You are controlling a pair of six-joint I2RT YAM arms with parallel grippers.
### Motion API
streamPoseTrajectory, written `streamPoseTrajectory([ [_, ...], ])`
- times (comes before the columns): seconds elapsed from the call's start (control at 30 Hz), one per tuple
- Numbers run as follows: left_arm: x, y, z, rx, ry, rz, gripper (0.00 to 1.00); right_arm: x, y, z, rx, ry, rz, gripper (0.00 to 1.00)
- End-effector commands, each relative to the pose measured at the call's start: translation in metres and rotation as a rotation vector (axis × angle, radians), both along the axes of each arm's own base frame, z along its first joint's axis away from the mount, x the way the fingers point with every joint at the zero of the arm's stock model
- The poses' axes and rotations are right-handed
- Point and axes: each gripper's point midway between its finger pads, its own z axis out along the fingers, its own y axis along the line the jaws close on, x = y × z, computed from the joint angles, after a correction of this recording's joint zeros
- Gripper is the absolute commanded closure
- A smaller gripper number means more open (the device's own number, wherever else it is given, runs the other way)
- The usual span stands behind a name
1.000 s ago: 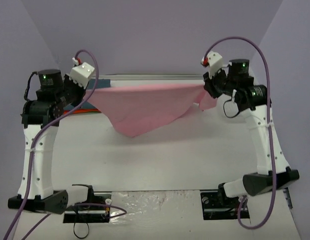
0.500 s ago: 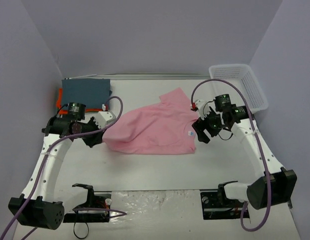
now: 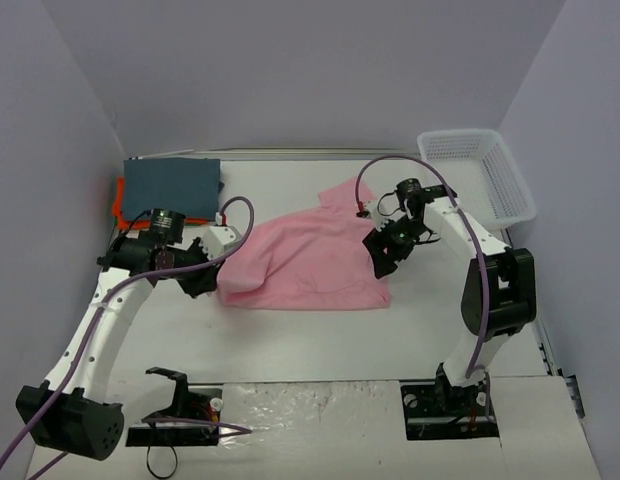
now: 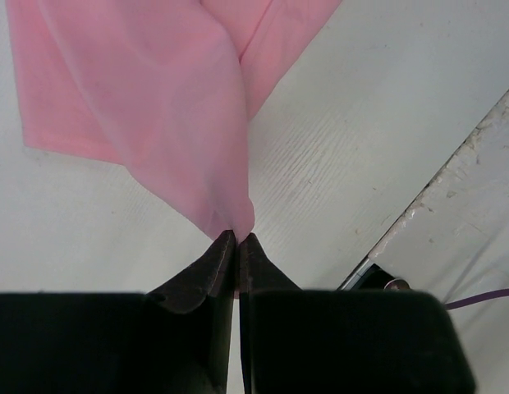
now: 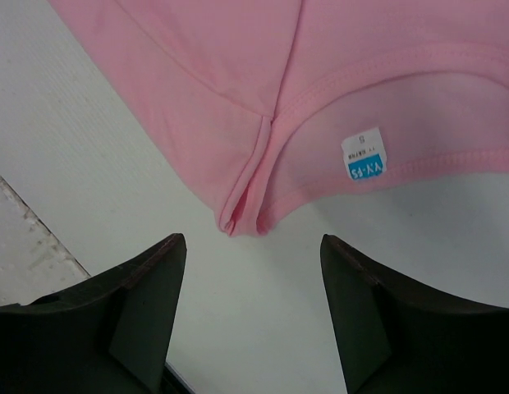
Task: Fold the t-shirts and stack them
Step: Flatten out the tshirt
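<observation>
1. White tabletop filled the scene, with plain lavender walls on three sides.
2. At the far right corner sat a white mesh basket; only its own mesh floor and walls showed inside it.
3. At the far left, the dark slate t-shirt lay folded on top of the orange t-shirt, whose edge showed along the left and near sides.
4. The pink t-shirt lay spread in the middle of the table between the two arms, with one sleeve pointing toward the back wall.
5. The left gripper was at the shirt's left edge. In the left wrist view its fingers were pressed together on a pinch of pink cloth, which rose into a ridge from the tips.
6. The right gripper hung over the shirt's right side, by the collar.
7. In the right wrist view its fingers stood wide apart and held nothing. The shoulder seam and collar lay just beyond them, and a small white-and-blue label showed inside the neckline.
</observation>
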Motion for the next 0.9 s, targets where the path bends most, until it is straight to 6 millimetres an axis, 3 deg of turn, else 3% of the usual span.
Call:
streamPoseTrajectory([
  [0.0,0.002,-0.005,0.005,-0.024,-0.021,-0.001,0.98,0.001,0.028,0.012,0.089,0.018,0.074,0.38],
  [0.33,0.005,-0.004,0.003,-0.024,-0.033,0.020,0.98,0.017,0.075,-0.009,0.079,0.068,0.175,0.41],
  [0.53,0.007,-0.003,0.000,-0.016,-0.033,0.030,0.98,0.027,0.088,-0.031,0.049,0.102,0.201,0.45],
  [0.87,0.012,0.003,0.000,-0.005,-0.054,0.070,0.97,0.061,0.110,-0.043,0.028,0.088,0.240,0.48],
])
